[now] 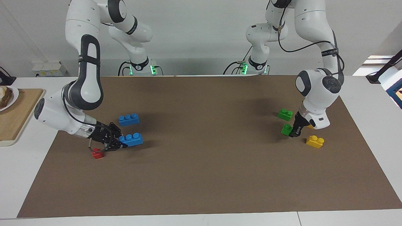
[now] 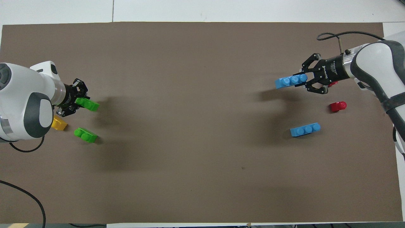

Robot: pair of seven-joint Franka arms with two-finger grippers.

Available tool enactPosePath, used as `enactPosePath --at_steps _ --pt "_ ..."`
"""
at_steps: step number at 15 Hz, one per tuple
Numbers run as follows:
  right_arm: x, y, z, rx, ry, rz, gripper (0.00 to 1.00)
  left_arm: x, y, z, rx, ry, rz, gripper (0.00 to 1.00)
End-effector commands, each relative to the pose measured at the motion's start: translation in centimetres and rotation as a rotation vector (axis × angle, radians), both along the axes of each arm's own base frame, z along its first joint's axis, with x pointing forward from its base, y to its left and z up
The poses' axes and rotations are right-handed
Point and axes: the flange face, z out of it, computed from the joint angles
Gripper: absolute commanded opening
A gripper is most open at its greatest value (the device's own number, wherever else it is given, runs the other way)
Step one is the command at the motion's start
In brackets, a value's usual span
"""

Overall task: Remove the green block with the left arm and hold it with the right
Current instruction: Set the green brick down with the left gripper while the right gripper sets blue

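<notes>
My left gripper [image 1: 293, 133] clamps the green block [image 1: 286, 129] above the mat [image 1: 201, 175] (second green brick [image 1: 285, 114] lies nearby); my right gripper [image 1: 116, 142] grips a blue brick [image 1: 131, 139].

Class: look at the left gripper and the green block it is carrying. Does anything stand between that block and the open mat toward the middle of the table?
Nothing visible does. The left gripper holds the green block, and the mat toward the middle shows nothing on it.

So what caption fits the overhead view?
Left claw grips a green block; right claw grips a blue brick.
</notes>
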Motion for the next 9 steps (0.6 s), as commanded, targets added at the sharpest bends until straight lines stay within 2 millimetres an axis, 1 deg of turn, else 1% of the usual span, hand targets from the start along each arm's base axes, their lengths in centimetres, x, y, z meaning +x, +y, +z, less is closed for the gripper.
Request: enactPosePath --at_steps 1,3,9 --pt "-0.2 -1.3 -2.0 -0.016 0.011 0.011 0.0 0.1 0.5 -1.4 -0.001 -0.006 -0.055 0.0" --pt "-0.3 -1.3 -2.7 -0.018 0.016 0.008 0.0 0.2 1.9 -1.8 -0.001 -0.004 -0.057 0.0" --pt "-1.2 -1.3 -4.8 -0.039 0.015 -0.023 0.0 0.2 2.0 -1.9 0.001 -0.015 -0.079 0.0"
